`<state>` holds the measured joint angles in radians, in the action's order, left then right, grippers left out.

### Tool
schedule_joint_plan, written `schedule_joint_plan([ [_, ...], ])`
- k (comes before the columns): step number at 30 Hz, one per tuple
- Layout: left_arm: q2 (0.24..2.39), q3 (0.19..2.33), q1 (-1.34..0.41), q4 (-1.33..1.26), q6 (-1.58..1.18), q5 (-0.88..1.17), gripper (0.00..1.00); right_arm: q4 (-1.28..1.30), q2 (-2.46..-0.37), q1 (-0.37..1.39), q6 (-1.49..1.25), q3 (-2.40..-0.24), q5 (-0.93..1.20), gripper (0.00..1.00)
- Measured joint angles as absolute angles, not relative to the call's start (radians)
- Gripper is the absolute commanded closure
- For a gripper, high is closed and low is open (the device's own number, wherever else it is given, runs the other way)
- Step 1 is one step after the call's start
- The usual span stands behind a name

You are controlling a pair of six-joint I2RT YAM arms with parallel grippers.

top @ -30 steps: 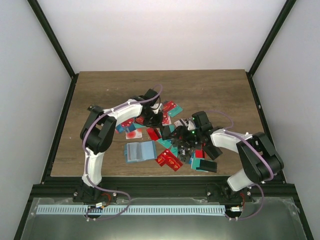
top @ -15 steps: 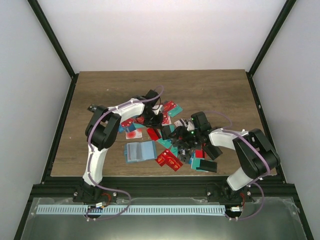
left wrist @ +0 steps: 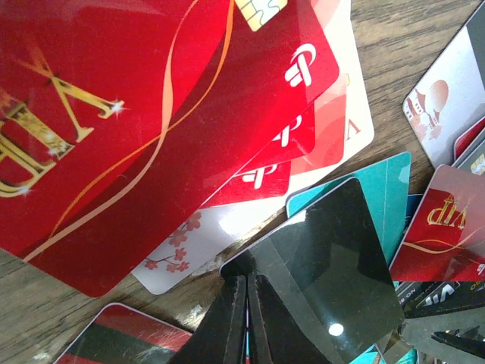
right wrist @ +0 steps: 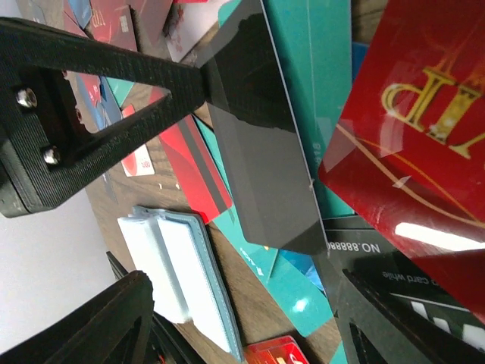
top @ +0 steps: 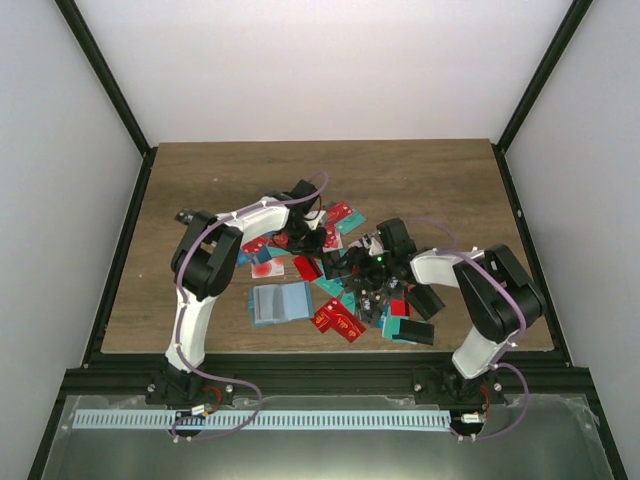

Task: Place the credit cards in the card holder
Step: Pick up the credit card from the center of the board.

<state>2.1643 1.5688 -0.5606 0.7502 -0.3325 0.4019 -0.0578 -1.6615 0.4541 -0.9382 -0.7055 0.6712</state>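
At the left gripper (left wrist: 244,282): the fingers are pressed together, and the corner of a black card (left wrist: 318,277) is pinched at their tips. In the top view this spot lies beyond the card holder (top: 280,303) and to its right.
Grip on the black card: the rest of the card is stretched away from the fingers over a teal card (left wrist: 383,189). Whether it is lifted clear of the cards beneath cannot be told.
Just past the grip: a red card (left wrist: 98,129) with gold "VIP" lettering is laid over further red ones, and a white card (left wrist: 189,243) with a blossom print is partly covered by them.
At the right gripper (right wrist: 242,292): the jaws are spread wide and nothing is held between them. It is poised over the cards to the right of the card holder, close to the left gripper, whose finger and black card are seen in its wrist view.
Place of the card holder: it is laid open and flat on the table (top: 420,175), its pale inner side turned up, nearer the arm bases than both grippers and to their left.
Heap of credit cards (top: 338,320): red, teal and black, they are scattered overlapping from just right of the card holder outward. Those that can be seen lie outside it.
Edge of the heap: black cards are set well to the right of the card holder.
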Motion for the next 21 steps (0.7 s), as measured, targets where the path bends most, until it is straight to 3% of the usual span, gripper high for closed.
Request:
schedule_joint_plan([
  [15,2.173,1.578,-0.557,0.759,-0.310,0.405,0.96,-0.098,-1.720,0.454,-0.937,-0.746,0.682,0.36],
  [18,2.174,1.578,-0.556,0.759,-0.310,0.407,0.96,-0.124,-1.728,0.453,-0.937,-0.741,0.690,0.40],
  [21,2.174,1.578,-0.556,0.759,-0.310,0.408,0.96,-0.174,-1.732,0.447,-0.944,-0.718,0.700,0.53],
])
